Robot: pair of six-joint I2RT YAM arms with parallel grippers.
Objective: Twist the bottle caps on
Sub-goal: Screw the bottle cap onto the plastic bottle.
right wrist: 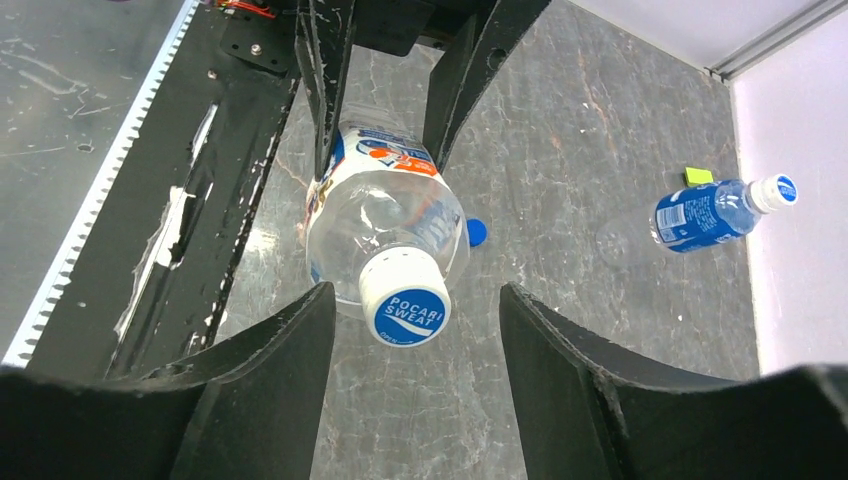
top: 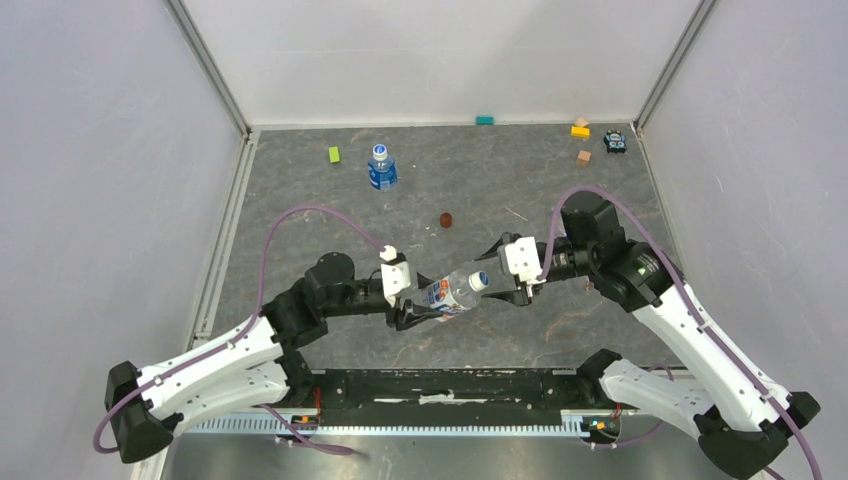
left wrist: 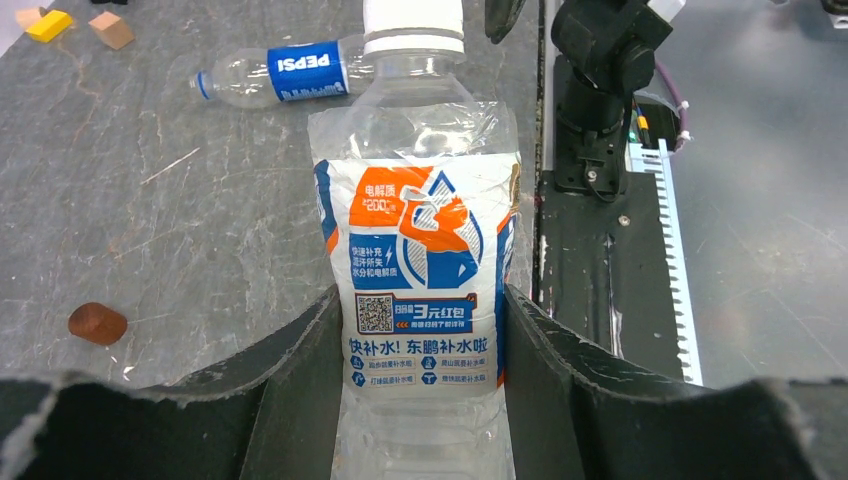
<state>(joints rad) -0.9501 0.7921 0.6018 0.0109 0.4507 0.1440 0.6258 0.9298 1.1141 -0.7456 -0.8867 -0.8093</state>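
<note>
Right wrist view: cap (right wrist: 408, 308) sits on bottle (right wrist: 385, 225) at frame centre, right gripper (right wrist: 417, 295) open astride it, not touching; left gripper (left wrist: 420, 300) clamps its body. Looks light, thin, crushable, so you should pinch the cap sides.

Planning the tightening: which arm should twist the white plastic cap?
Right: the right gripper, open, straddles the blue-topped white plastic cap; the left gripper clamps the clear plastic bottle.

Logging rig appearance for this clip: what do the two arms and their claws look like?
The left arm and right arm have white shells, black joints and looping purple cables. A white block sits at each wrist. The left claw and right claw have matte black, wedge-shaped fingers.
</note>
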